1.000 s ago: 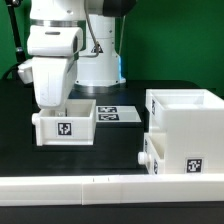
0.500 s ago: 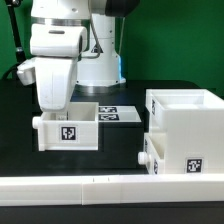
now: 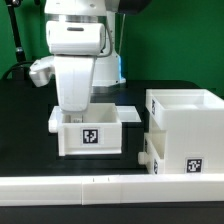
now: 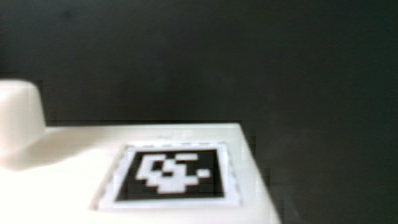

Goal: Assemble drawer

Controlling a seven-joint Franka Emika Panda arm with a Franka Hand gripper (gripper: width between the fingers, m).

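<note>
My gripper (image 3: 73, 106) reaches down into a small white open-topped tray (image 3: 90, 135) with a square tag on its front wall. It grips the tray's rim on the exterior view's left, and the fingertips are hidden by the wall. The tray sits left of the white boxy casing (image 3: 185, 115). A second tray (image 3: 162, 160) with a round knob (image 3: 143, 158) sits in the casing's lower part. In the wrist view a blurred white surface with a tag (image 4: 173, 172) lies close below, and no fingers show.
The long low white border wall (image 3: 110, 190) runs along the front. The marker board (image 3: 128, 108) lies behind the held tray, mostly hidden. The arm's white base (image 3: 108, 62) stands at the back. The table is black.
The gripper and the tray have moved together toward the exterior view's right, closer to the casing. The casing and its tray have not moved.
</note>
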